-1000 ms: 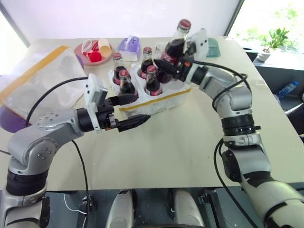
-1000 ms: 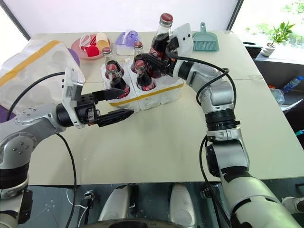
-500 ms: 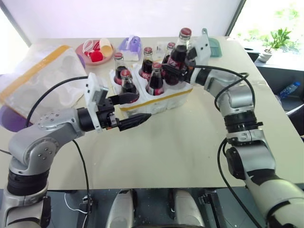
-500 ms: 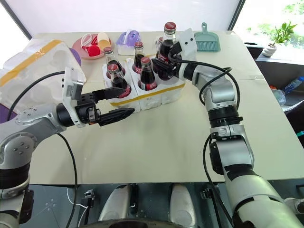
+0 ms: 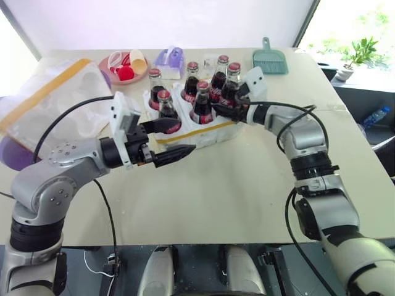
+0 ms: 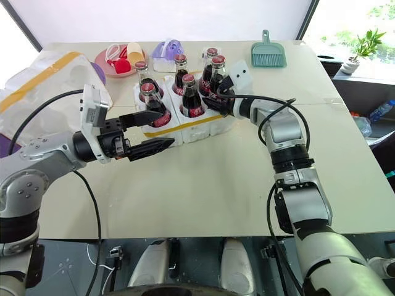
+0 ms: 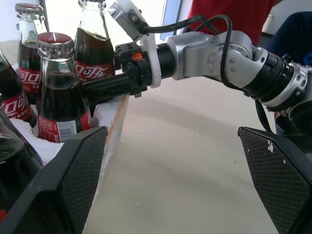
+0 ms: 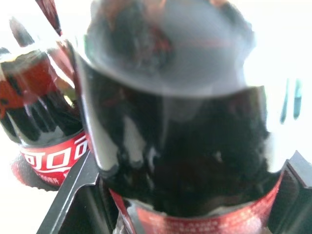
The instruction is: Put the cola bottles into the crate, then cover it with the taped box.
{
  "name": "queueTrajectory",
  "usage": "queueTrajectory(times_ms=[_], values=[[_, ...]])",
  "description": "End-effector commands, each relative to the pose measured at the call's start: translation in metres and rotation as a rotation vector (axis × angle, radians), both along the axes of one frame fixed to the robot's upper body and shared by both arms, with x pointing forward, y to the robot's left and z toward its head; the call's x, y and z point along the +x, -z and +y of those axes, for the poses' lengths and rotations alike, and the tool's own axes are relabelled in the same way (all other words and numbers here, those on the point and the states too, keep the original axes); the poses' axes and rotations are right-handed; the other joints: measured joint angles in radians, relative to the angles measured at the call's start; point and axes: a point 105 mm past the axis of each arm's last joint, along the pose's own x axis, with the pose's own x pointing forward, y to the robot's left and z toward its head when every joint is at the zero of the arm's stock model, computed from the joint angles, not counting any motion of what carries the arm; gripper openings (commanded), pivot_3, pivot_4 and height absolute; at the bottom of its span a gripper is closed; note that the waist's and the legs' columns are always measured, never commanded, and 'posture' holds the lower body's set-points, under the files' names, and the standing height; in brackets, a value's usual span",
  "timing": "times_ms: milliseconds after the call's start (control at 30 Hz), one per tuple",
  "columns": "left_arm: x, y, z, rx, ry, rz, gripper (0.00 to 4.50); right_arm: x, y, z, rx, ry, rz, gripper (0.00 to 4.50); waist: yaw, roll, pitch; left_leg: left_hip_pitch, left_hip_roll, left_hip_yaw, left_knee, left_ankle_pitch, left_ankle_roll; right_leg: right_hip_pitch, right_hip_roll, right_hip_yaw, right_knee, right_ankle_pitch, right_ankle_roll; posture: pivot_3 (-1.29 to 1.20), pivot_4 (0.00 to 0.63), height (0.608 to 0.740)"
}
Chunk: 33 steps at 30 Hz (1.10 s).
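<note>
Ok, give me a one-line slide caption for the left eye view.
Six cola bottles stand in the crate, right tool at the last one, left tool open alongside.

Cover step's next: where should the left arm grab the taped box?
Likely the right-hand wall, coming from the right: the taped box seems to lie hollow side up, so the jaws can straddle the rim. The body looks too broad to span.

Left tool (image 5: 162, 143): fingers spread wide, pointing level, arm bent.
Right tool (image 6: 213, 98): fingers parted, arm stretched forward.
</note>
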Motion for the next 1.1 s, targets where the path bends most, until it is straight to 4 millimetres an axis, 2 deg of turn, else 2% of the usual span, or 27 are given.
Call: queueTrajectory(times_ms=[33, 167, 267, 300, 400, 467, 567, 633, 667, 733, 800, 967, 1033, 1100], values=[[-0.003, -0.011, 0.0, -0.006, 0.002, -0.058, 4.5, 0.006, 0.001, -0.004, -0.028, 0.021, 0.003, 4.47, 0.001, 0.0, 0.0, 0.0, 0.0, 0.0, 0.0, 0.0, 0.0, 0.0, 0.0, 0.0, 0.0, 0.0, 0.0, 0.0, 0.15, 0.736], [-0.003, -0.011, 0.006, 0.004, -0.019, -0.053, 4.5, -0.002, -0.013, -0.009, 0.041, -0.024, 0.016, 4.47, 0.002, 0.0, 0.0, 0.001, 0.0, 0.0, 0.0, 0.0, 0.0, 0.001, 0.0, 0.0, 0.0, 0.0, 0.0, 0.0, 0.15, 0.736], [-0.005, -0.01, 0.014, 0.032, -0.04, -0.043, 4.5, -0.015, -0.029, -0.019, 0.064, -0.068, 0.007, 4.47, 0.004, 0.0, 0.0, 0.0, 0.0, 0.0, 0.0, 0.0, 0.0, 0.0, 0.0, 0.0, 0.0, 0.0, 0.0, 0.0, 0.15, 0.736], [-0.007, -0.01, 0.021, 0.056, -0.055, -0.043, 4.5, -0.025, -0.038, -0.025, 0.055, -0.108, -0.009, 4.47, 0.004, 0.0, 0.0, 0.0, 0.0, 0.0, 0.0, 0.0, 0.0, 0.0, 0.0, 0.0, 0.0, 0.0, 0.0, 0.0, 0.15, 0.736], [-0.013, -0.024, 0.058, 0.149, -0.152, -0.054, 4.5, -0.061, -0.078, -0.052, 0.005, -0.217, -0.069, 4.47, 0.004, 0.001, 0.002, -0.002, 0.0, 0.0, -0.001, 0.0, 0.0, -0.002, 0.0, 0.0, -0.001, 0.0, 0.0, 0.0, 0.15, 0.736], [-0.02, -0.034, 0.081, 0.205, -0.209, -0.051, 4.5, -0.073, -0.097, -0.066, -0.012, -0.231, -0.084, 4.47, 0.002, 0.001, 0.002, -0.002, 0.0, 0.0, -0.002, 0.0, 0.0, -0.002, 0.0, 0.0, -0.001, 0.0, 0.0, 0.0, 0.15, 0.736], [-0.033, -0.049, 0.128, 0.346, -0.36, -0.026, 4.5, -0.087, -0.126, -0.089, -0.029, -0.234, -0.123, 4.47, -0.01, 0.002, 0.002, 0.0, 0.001, 0.001, -0.003, 0.0, 0.0, -0.002, 0.0, 0.0, -0.001, 0.0, 0.0, 0.0, 0.15, 0.736], [-0.044, -0.054, 0.161, 0.429, -0.476, 0.025, 4.5, -0.096, -0.142, -0.096, -0.017, -0.258, -0.138, 4.47, -0.015, 0.003, 0.002, 0.001, 0.001, 0.001, -0.004, 0.0, 0.0, -0.003, 0.001, 0.0, -0.001, -0.001, 0.0, 0.0, 0.15, 0.736], [-0.048, -0.056, 0.173, 0.458, -0.515, 0.046, 4.5, -0.1, -0.147, -0.097, -0.013, -0.272, -0.142, 4.47, -0.017, 0.003, 0.002, 0.001, 0.001, 0.001, -0.004, 0.0, 0.0, -0.002, 0.001, 0.0, -0.001, -0.001, -0.001, 0.0, 0.15, 0.736], [-0.06, -0.056, 0.212, 0.513, -0.651, 0.15, 4.5, -0.109, -0.155, -0.095, -0.026, -0.327, -0.161, 4.47, -0.023, 0.003, 0.002, 0.001, 0.001, 0.002, -0.005, 0.0, 0.0, -0.003, 0.001, 0.0, -0.002, -0.001, -0.001, 0.0, 0.15, 0.736], [-0.071, -0.057, 0.242, 0.544, -0.741, 0.235, 4.5, -0.124, -0.158, -0.086, -0.043, -0.424, -0.178, 4.47, -0.027, 0.002, 0.002, 0.001, 0.001, 0.002, -0.007, 0.0, 0.0, -0.003, 0.001, 0.0, -0.002, -0.001, -0.001, 0.0, 0.15, 0.736], [-0.076, -0.049, 0.292, 0.612, -0.823, 0.386, 4.5, -0.159, -0.154, -0.064, -0.029, -0.647, -0.165, 4.47, -0.021, 0.002, 0.002, 0.0, 0.001, 0.003, -0.009, 0.0, 0.0, -0.005, 0.0, -0.001, -0.003, -0.001, -0.001, 0.0, 0.15, 0.736], [-0.072, -0.043, 0.303, 0.627, -0.827, 0.418, 4.5, -0.162, -0.149, -0.059, -0.041, -0.659, -0.165, 4.47, -0.02, 0.002, 0.002, 0.001, 0.001, 0.003, -0.01, 0.0, 0.0, -0.005, 0.0, 0.0, -0.003, -0.001, -0.001, 0.0, 0.15, 0.736], [-0.064, -0.03, 0.314, 0.647, -0.835, 0.448, 4.5, -0.164, -0.145, -0.055, -0.057, -0.664, -0.164, 4.47, -0.02, 0.002, 0.002, 0.001, 0.001, 0.003, -0.01, 0.0, 0.0, -0.005, 0.0, 0.0, -0.003, -0.001, -0.001, 0.0, 0.15, 0.736]])
